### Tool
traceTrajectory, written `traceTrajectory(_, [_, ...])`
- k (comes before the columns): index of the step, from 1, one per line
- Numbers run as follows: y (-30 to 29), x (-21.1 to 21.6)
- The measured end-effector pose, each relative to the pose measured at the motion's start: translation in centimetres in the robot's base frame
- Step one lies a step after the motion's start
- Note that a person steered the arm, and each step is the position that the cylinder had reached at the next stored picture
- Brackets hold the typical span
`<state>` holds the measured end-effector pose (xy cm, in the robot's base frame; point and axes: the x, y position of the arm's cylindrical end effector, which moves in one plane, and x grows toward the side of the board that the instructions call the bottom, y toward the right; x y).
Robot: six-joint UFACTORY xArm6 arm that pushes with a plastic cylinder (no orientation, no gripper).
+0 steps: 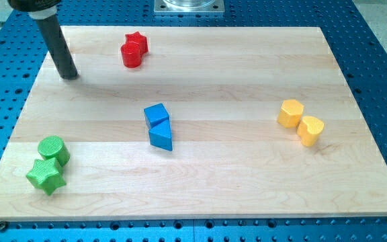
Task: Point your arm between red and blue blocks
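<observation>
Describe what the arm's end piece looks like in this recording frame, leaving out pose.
Only the end of the arm shows: a straight, smooth, dark rod, round in section, near black with a faint sheen. It hangs from a wider pale grey round collar, under a black part cut off by the view's top edge. My tip ends blunt on the wooden board. No cables, markings or labels are visible on it.

At the upper left of the frame, the dark rod (58, 46) is cut off by the top edge, so the arm above it goes unseen. The grey metal plate (189, 6) at top centre is also cropped. The two red blocks (134, 50) overlap; only one reads as a star. The wooden board's (247, 188) bottom-right corner sits just inside the right edge.
</observation>
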<state>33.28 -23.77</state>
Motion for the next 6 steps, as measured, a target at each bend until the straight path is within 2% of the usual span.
traceTrajectory(1, [0.0,1.0])
traceTrajectory(2, [-1.7,6.4])
traceTrajectory(3, [-1.2,6.3])
traceTrajectory(4, [5.9,7.5])
traceTrajectory(5, [7.8,7.3])
traceTrajectory(6, [17.3,4.9])
